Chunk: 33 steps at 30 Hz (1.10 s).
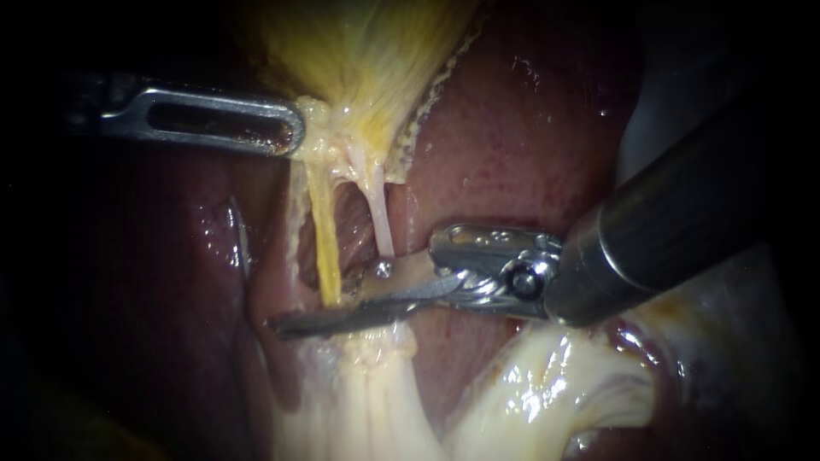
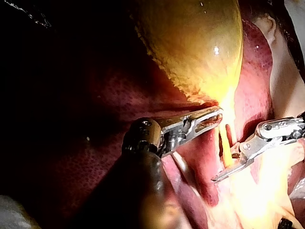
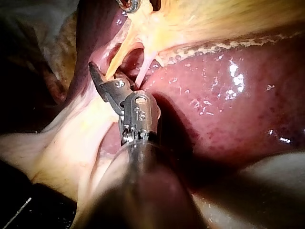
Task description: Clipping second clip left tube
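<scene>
From 3 o'clock, the right instrument [image 1: 342, 299] has its jaws apart across the foot of the yellow left tube [image 1: 323, 239]. At 10 o'clock, the left instrument [image 1: 295, 128] clamps the gallbladder [image 1: 359, 51] taut. Both jaws should span the tube fully before squeezing.

You have two instruments: one left instrument [image 1: 292, 128], one right instrument [image 1: 333, 297]. Two tubes: one yellow left tube [image 1: 323, 230], one pale right tube [image 1: 381, 218]. One gallbladder [image 1: 359, 51]. One liver [image 1: 512, 145]. One small metal speck [image 1: 384, 269] at the pale tube's foot; clip or jaw tip, you can't tell.
</scene>
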Motion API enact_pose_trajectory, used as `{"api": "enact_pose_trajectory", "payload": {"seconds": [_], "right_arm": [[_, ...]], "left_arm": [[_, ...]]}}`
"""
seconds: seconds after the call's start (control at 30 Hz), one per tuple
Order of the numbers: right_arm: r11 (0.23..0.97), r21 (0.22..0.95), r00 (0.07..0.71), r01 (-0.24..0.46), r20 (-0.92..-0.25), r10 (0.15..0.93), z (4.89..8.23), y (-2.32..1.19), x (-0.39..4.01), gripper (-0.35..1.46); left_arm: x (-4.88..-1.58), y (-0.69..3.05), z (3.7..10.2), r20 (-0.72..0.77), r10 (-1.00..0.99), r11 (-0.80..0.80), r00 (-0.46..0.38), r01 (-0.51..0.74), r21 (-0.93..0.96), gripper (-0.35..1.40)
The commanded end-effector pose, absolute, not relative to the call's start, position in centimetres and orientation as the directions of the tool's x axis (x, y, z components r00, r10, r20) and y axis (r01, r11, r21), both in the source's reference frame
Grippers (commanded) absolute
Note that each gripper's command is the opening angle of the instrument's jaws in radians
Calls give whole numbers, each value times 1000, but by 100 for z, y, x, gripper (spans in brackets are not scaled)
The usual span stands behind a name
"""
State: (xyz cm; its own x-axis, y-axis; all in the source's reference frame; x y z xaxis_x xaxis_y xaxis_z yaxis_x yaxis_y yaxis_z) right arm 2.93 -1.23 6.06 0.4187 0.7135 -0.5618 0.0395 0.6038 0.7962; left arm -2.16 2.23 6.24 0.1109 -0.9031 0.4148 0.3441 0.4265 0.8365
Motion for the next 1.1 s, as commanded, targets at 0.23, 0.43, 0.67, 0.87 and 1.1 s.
{"api": "enact_pose_trajectory", "payload": {"seconds": [0.23, 0.43, 0.67, 0.87, 1.1], "right_arm": [[613, 790, 379, -5, -566, 732, 608, -114, 300, 49], [616, 788, 369, -13, -569, 735, 612, -112, 286, 50], [613, 790, 370, -8, -567, 736, 607, -109, 270, 50], [610, 792, 372, -2, -566, 736, 603, -108, 262, 50], [589, 807, 349, 52, -567, 746, 600, -102, 254, 50]], "left_arm": [[-215, 223, 624, 415, -903, 427, 111, 343, 837, -35], [-213, 223, 624, 415, -903, 427, 112, 342, 837, -35], [-211, 223, 625, 415, -903, 428, 113, 341, 837, -35], [-210, 223, 624, 415, -903, 428, 113, 341, 837, -35], [-209, 223, 625, 415, -903, 428, 114, 340, 837, -35]]}}
